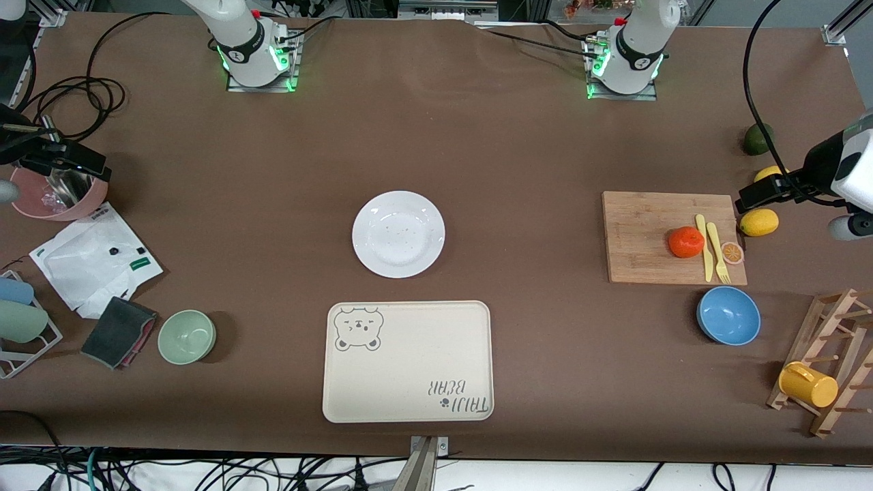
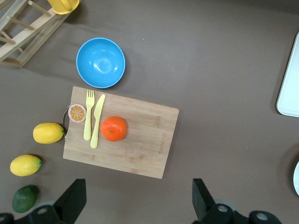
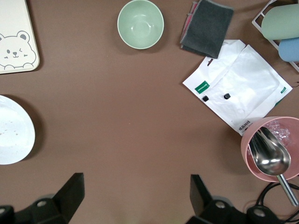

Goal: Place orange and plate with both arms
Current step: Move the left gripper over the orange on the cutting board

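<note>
The orange [image 1: 686, 242] sat on the wooden cutting board [image 1: 641, 235] toward the left arm's end of the counter [image 1: 518, 150], just beside a yellow plastic knife [image 1: 703, 247] and fork [image 1: 717, 252], with a flat orange slice [image 1: 732, 253] at the board's edge. The plate [image 1: 398, 234] lay bare near the middle of the counter, and nearer to the front camera than it lay the bear-printed tray [image 1: 408, 362]. A blue bowl [image 1: 728, 315] stood near the board, nearer to the front camera, and two lemons [image 2: 48, 133] lay beside the board's short edge.

The left gripper [image 2: 136, 205] hung over bare counter beside the board, its jaws wide apart and holding nothing. The right gripper [image 3: 134, 200] hung over bare counter at the right arm's end, near a pink cup [image 3: 273, 148] with a metal scoop; its jaws likewise stood open and empty. A green bowl [image 3: 140, 23] sat near a grey cloth [image 3: 207, 28].
</note>
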Robot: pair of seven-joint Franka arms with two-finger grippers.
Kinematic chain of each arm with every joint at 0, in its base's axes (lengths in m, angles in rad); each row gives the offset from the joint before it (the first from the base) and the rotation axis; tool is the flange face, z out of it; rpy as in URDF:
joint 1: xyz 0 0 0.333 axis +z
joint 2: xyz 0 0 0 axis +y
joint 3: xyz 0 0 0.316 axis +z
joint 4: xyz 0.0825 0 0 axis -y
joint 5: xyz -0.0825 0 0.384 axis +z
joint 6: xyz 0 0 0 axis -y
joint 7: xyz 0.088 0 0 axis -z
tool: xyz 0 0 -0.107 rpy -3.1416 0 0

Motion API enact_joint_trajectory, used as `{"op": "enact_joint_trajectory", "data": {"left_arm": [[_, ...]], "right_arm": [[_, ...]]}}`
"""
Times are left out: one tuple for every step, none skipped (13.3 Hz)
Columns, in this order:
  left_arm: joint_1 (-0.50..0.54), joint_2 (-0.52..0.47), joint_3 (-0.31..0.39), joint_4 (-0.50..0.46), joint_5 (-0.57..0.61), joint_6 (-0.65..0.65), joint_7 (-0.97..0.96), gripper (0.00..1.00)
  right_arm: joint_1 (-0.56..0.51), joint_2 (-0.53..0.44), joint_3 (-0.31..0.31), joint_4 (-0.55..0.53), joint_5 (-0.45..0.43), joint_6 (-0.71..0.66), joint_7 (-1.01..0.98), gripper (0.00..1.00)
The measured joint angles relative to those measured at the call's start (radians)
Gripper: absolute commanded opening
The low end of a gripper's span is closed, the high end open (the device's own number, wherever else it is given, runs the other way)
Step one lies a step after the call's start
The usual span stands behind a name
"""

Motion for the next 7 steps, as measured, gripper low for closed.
{"op": "enact_joint_trajectory", "data": {"left_arm": [[0.000, 0.000, 0.000, 0.000, 0.000, 0.000, 0.000, 1.00], [0.000, 0.000, 0.000, 0.000, 0.000, 0.000, 0.000, 1.00], [0.000, 0.000, 0.000, 0.000, 0.000, 0.000, 0.000, 1.00], [0.000, 0.000, 0.000, 0.000, 0.000, 0.000, 0.000, 1.00], [0.000, 0.000, 0.000, 0.000, 0.000, 0.000, 0.000, 1.00], [0.000, 0.001, 0.000, 0.000, 0.000, 0.000, 0.000, 1.00], [0.002, 0.004, 0.001, 0.000, 0.000, 0.000, 0.000, 1.00]], "right_arm": [[0.000, 0.001, 0.002, 0.000, 0.000, 0.002, 0.000, 1.00], [0.000, 0.001, 0.005, 0.000, 0.000, 0.003, 0.000, 1.00], [0.000, 0.002, 0.007, 0.000, 0.000, 0.005, 0.000, 1.00], [0.000, 0.002, 0.009, 0.000, 0.000, 0.010, 0.000, 1.00], [0.000, 0.002, 0.010, 0.000, 0.000, 0.012, 0.000, 1.00], [0.000, 0.002, 0.011, 0.000, 0.000, 0.013, 0.000, 1.00], [0.000, 0.002, 0.011, 0.000, 0.000, 0.012, 0.001, 1.00]]}}
